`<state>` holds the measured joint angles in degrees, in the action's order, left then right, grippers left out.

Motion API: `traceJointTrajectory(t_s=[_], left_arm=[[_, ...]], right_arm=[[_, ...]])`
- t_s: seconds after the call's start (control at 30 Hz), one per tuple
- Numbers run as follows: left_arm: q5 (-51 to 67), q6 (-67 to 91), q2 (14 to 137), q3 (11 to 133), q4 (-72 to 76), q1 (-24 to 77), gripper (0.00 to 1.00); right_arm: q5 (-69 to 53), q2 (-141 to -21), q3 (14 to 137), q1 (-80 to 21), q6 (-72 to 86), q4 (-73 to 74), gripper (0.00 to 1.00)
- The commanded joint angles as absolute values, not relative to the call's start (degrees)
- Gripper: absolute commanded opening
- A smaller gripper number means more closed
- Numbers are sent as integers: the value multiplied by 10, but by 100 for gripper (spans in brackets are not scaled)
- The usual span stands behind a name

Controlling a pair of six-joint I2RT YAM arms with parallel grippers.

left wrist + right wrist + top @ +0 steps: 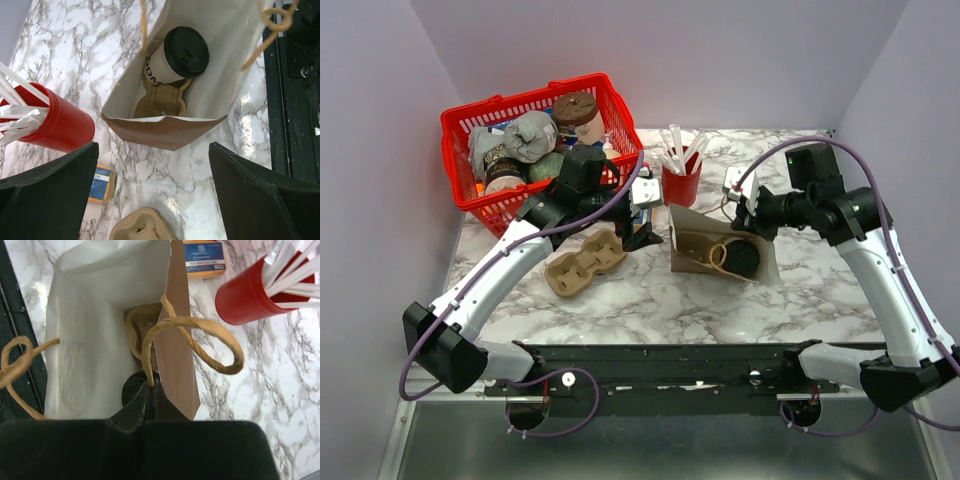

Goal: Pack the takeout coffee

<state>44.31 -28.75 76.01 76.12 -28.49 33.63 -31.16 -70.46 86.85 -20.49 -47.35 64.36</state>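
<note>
The takeout coffee (175, 57), a cream-white cup with a black lid, lies inside the open brown paper bag (165, 131), seated in a cardboard carrier (160, 102). In the top view the lid (741, 259) shows at the bag's (690, 222) mouth. My left gripper (155, 192) is open and empty, hovering just outside the bag's open mouth; it also shows in the top view (642, 228). My right gripper (156, 386) is shut on the bag's rim by the twisted paper handle (200, 337), holding the mouth open; it shows in the top view too (750, 215).
A red cup (680, 183) with white straws stands behind the bag. A second cardboard carrier (582, 263) lies left of the bag. A red basket (480, 115) of groceries stands at the back left. A small orange and blue packet (102, 182) lies near the red cup.
</note>
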Motion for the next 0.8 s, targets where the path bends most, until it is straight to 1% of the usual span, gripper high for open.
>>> traceJointTrajectory(t_s=[0.0, 0.3, 0.4, 0.43, 0.63, 0.77], left_arm=[[418, -310, 751, 744, -293, 339, 99], [418, -308, 760, 739, -295, 338, 99], [417, -311, 765, 746, -295, 338, 98], [416, -311, 766, 748, -296, 338, 99], [409, -311, 767, 767, -301, 333, 99], [399, -303, 764, 773, -294, 332, 98]], right_arm=[[-314, -666, 845, -230, -460, 650, 1], [-314, -649, 831, -249, -443, 650, 1], [-293, -660, 824, -250, -433, 643, 0], [-267, -664, 821, -250, -427, 639, 1], [-253, -714, 859, -221, -410, 629, 0], [-236, -756, 897, -179, -395, 622, 1]])
